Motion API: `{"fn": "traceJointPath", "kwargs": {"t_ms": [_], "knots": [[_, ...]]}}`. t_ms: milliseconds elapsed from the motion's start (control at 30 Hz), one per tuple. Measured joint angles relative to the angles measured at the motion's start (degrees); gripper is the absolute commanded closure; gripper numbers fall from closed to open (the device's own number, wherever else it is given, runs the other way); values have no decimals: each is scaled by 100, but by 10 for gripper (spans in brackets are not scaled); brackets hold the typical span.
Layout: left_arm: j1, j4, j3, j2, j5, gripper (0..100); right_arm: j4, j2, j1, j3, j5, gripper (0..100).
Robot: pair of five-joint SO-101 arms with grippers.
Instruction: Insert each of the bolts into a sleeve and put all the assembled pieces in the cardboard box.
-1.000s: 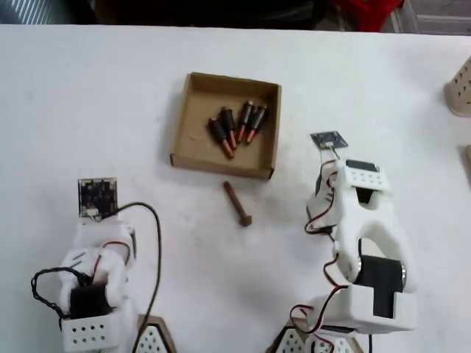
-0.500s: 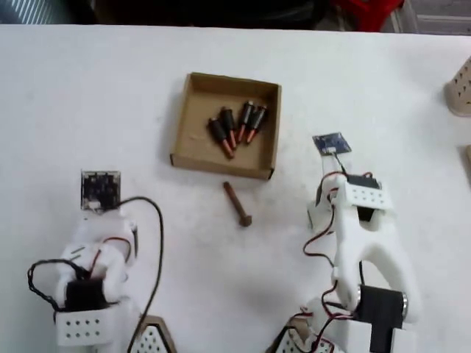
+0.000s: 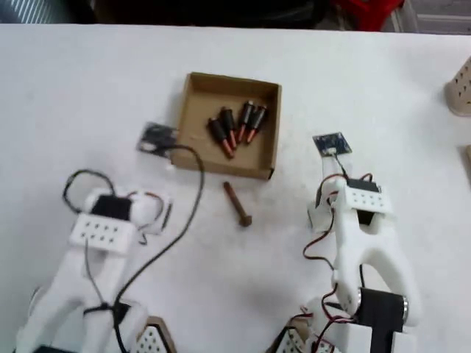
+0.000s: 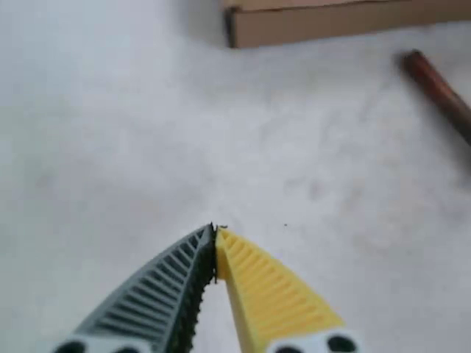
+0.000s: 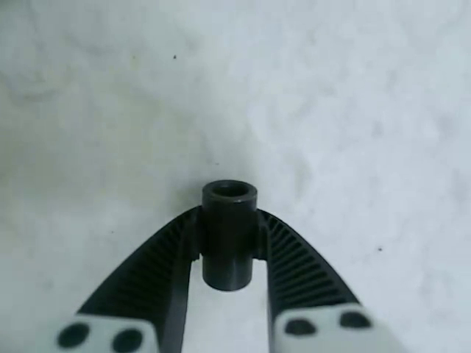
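Note:
A rusty brown bolt lies on the white table just in front of the cardboard box, which holds several assembled pieces. My left gripper is shut and empty, low over the table near the box's front-left corner, with the bolt off to its side. In the high view the left arm stretches toward that corner. My right gripper is shut on a short black sleeve, held upright with its bore showing. The right arm stands right of the bolt.
A tan perforated block sits at the table's right edge. The left arm's black cable loops across the table between the arm and the bolt. The arm bases stand at the front edge.
The left arm has swung forward from the front edge toward the box's front-left corner. The right arm drew back slightly, still holding the sleeve.

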Motion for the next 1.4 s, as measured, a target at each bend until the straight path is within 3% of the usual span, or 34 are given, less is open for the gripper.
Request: {"fn": "traceJointPath", "kwargs": {"t_ms": [233, 467, 567, 800, 1267, 1400], "knots": [[589, 0, -765, 1011, -1855, 730, 0, 0, 0, 0, 0, 982], [1424, -290, -791, 1213, -4009, 729, 0, 0, 0, 0, 0, 982], [1662, -580, -791, 1398, -4527, 726, 0, 0, 0, 26, 132, 982], [2022, -941, -1090, 2277, -5046, 728, 0, 0, 0, 26, 237, 982], [2514, -941, -3024, 4334, -5099, 730, -105, 0, 0, 79, 237, 982], [2523, -941, -3411, 5064, -5099, 795, -105, 0, 9, 79, 264, 981]]}}
